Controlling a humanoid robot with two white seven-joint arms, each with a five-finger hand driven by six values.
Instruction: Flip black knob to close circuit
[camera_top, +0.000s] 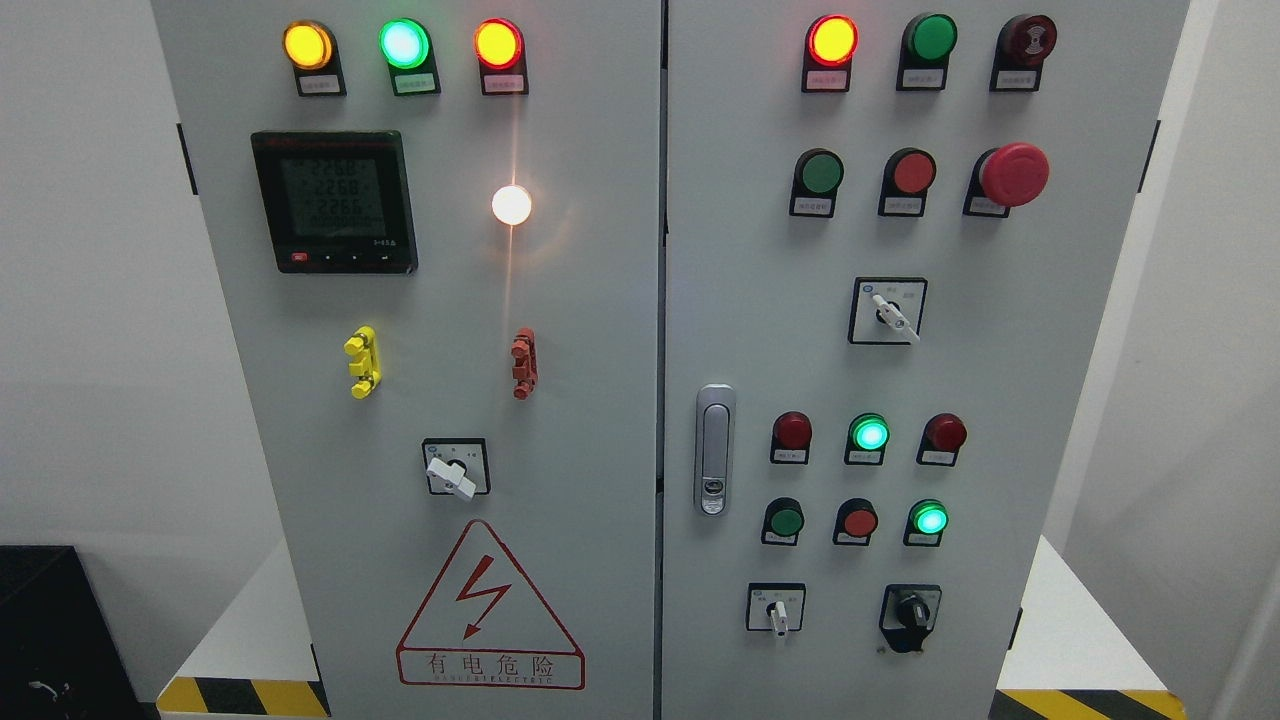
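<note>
Head view shows no robot hand, so their state cannot be told. On the left door (300, 420) sit a meter (333, 200) and a white switch (453, 472). The right door (1000, 330) carries two more white switches, and the black knob (911, 610) sits near its bottom right. The likely risk is reaching for a white switch by mistake. No containers are visible.

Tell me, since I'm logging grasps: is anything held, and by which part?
Nothing is held; no hand is in view. The black knob on the cabinet is untouched.
</note>
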